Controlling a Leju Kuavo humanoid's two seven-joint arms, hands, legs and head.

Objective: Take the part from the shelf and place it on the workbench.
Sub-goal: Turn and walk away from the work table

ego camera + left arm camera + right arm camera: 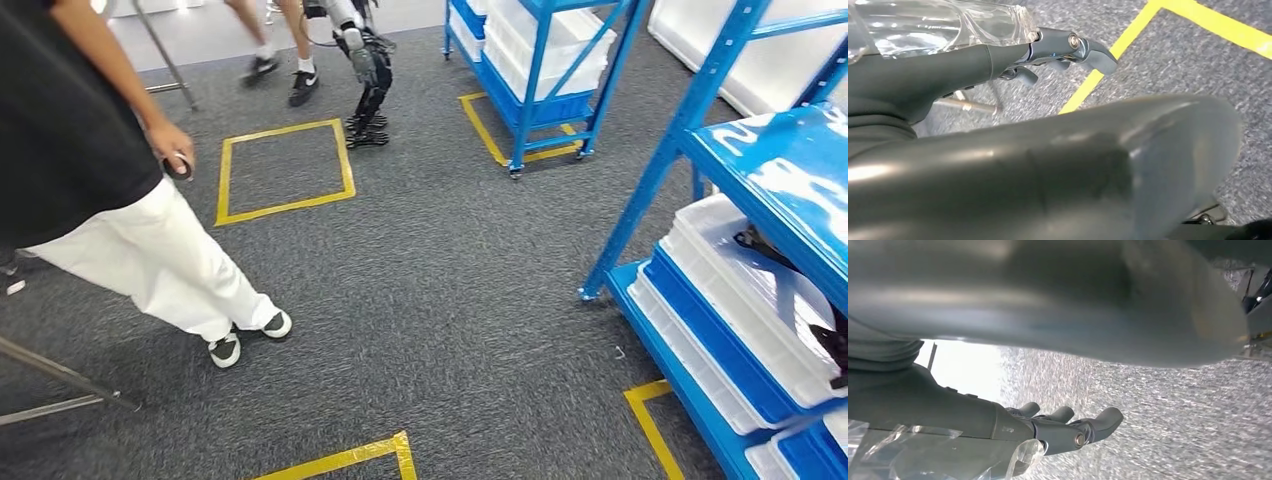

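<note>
— What is seen of the shelf [745,160]?

— A blue metal rack is seen at the right side of the grey carpet [430,280]. White bins [745,300] are stacked on its lower level over a blue tray [710,345]. A dark part [765,245] is seen lying in the upper white bin, close under the blue shelf board; what it is exactly cannot be told.

— And the hands?

— The left hand [998,65] is seen in its wrist view with the fingers [1088,50] stretched out and apart above the carpet and a yellow tape line [1108,62]; nothing is gripped. The right hand [1013,430] is likewise shown with fingers [1098,420] extended and spread over the carpet, and nothing is held.

— What else is found on the floor?

— Yellow tape squares [285,170] are marked on the carpet. A person [120,190] in white trousers is seen at the left. A second blue rack [540,60] with white bins is placed further back, and the legs of another robot [368,90] are seen beside it.
</note>
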